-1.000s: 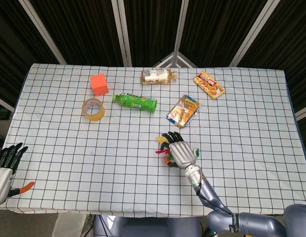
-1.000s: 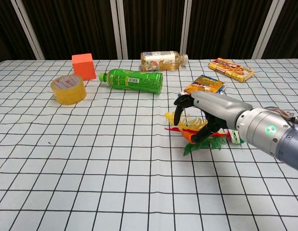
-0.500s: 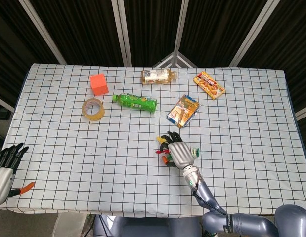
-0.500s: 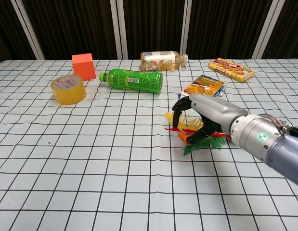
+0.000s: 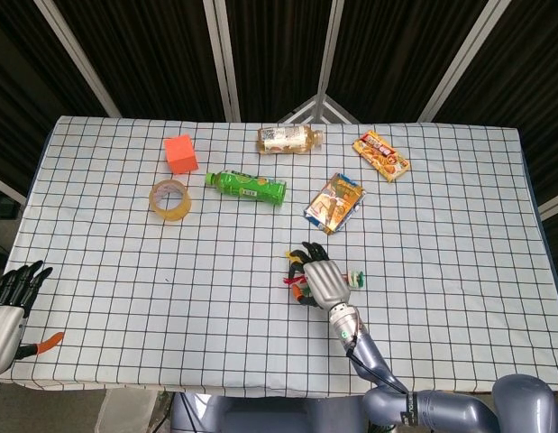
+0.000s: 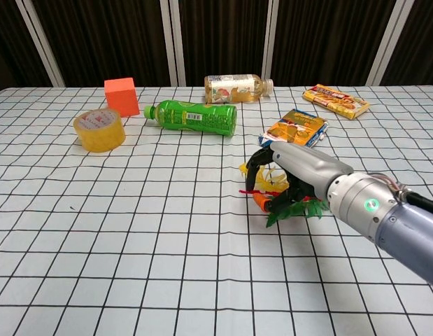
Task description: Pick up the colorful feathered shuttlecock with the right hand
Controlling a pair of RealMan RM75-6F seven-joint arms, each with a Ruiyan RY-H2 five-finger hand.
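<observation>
The colorful feathered shuttlecock (image 5: 297, 279) lies on the checked tablecloth, right of the middle and toward the front. Its red, yellow and green feathers (image 6: 294, 208) stick out from under my right hand (image 5: 323, 280). That hand (image 6: 300, 165) lies over it, dark fingers curled around the feathers and orange-tipped thumb beside them. The shuttlecock still touches the cloth. Its white and green end (image 5: 355, 278) shows to the right of the hand. My left hand (image 5: 8, 305) hangs off the table's front left corner, fingers apart, holding nothing.
Behind the hand lies a snack packet (image 6: 295, 127). Farther back are a green bottle (image 6: 192, 117), a pale drink bottle (image 6: 234, 88), a snack bar pack (image 6: 336, 100), a yellow tape roll (image 6: 98, 130) and an orange cube (image 6: 122, 96).
My right hand has slid a little to the left over the shuttlecock and its fingers have curled tighter around the feathers. The left hand has stayed put.
</observation>
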